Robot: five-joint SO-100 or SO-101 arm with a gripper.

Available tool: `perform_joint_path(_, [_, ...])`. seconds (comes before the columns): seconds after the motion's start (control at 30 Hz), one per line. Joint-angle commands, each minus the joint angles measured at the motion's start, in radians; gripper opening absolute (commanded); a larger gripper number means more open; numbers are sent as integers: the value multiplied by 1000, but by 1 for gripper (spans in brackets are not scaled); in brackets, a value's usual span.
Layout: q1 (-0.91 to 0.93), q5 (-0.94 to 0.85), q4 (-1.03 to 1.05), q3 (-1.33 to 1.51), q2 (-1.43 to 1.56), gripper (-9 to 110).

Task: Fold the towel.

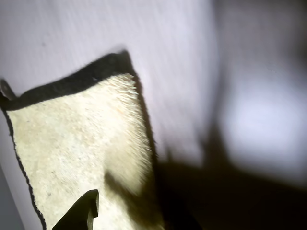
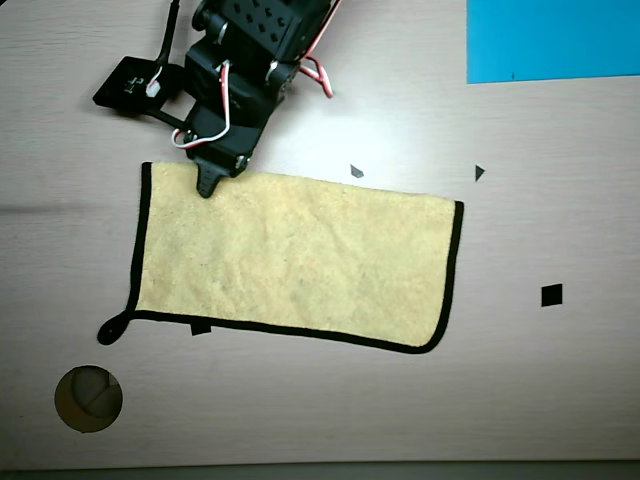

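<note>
The towel [image 2: 300,260] lies flat on the pale table [image 2: 560,400], pale yellow with black edging along its left, lower and right sides. Its small black loop [image 2: 110,328] sticks out at the lower-left corner in the overhead view. My gripper [image 2: 207,183] hangs over the towel's upper-left edge, its dark tip just over the cloth. The blurred wrist view shows a corner of the towel [image 1: 72,143], the loop [image 1: 5,88] and one dark finger [image 1: 81,213] low in the frame. The other finger is out of view, so the jaws' state is unclear.
A flat blue sheet [image 2: 550,40] lies at the upper right of the overhead view. Small black marks [image 2: 551,295] dot the table around the towel. A round hole in the table is at the lower left. A black board [image 2: 130,85] is mounted on the arm.
</note>
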Motion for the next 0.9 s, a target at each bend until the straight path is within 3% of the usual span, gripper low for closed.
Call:
perform_joint_path(0.0, [-5, -34, -32, -86, -23, 16])
perform_joint_path(0.27, [-18, -37, -94, -117, -81, 14])
perform_joint_path(0.5, [-25, -18, -181, -118, -91, 0])
perform_joint_path(0.87, [-34, 67, -112, -126, 2, 0])
